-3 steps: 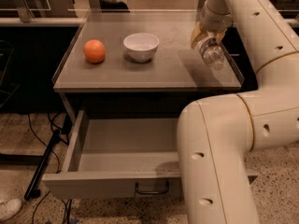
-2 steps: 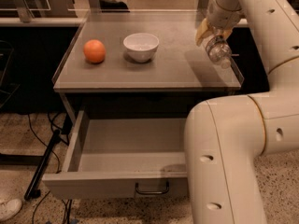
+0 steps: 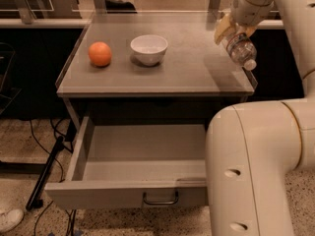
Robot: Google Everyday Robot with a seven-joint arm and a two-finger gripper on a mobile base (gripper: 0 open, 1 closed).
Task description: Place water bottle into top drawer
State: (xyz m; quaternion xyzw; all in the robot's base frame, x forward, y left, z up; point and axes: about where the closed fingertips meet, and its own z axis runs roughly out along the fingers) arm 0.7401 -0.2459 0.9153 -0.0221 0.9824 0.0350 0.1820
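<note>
My gripper (image 3: pixel 230 29) is at the upper right, above the right side of the table top, shut on the water bottle (image 3: pixel 239 48). The bottle is clear crinkled plastic, tilted with its white cap pointing down and to the right, held above the table's right edge. The top drawer (image 3: pixel 123 193) is pulled open below the table top; its flat grey front panel has a small dark handle (image 3: pixel 160 199) at its centre. The drawer's inside looks bare. My white arm covers the drawer's right part.
An orange (image 3: pixel 100 53) and a white bowl (image 3: pixel 149 49) sit on the grey table top (image 3: pixel 187 77), left of the gripper. A dark bar and cables (image 3: pixel 47 173) lie on the floor at the left. A white shoe (image 3: pixel 10 219) shows at the bottom left.
The gripper has lifted the bottle up and to the right, toward the table's right edge. The arm's lower segment has shifted right. The drawer, orange and bowl have not moved.
</note>
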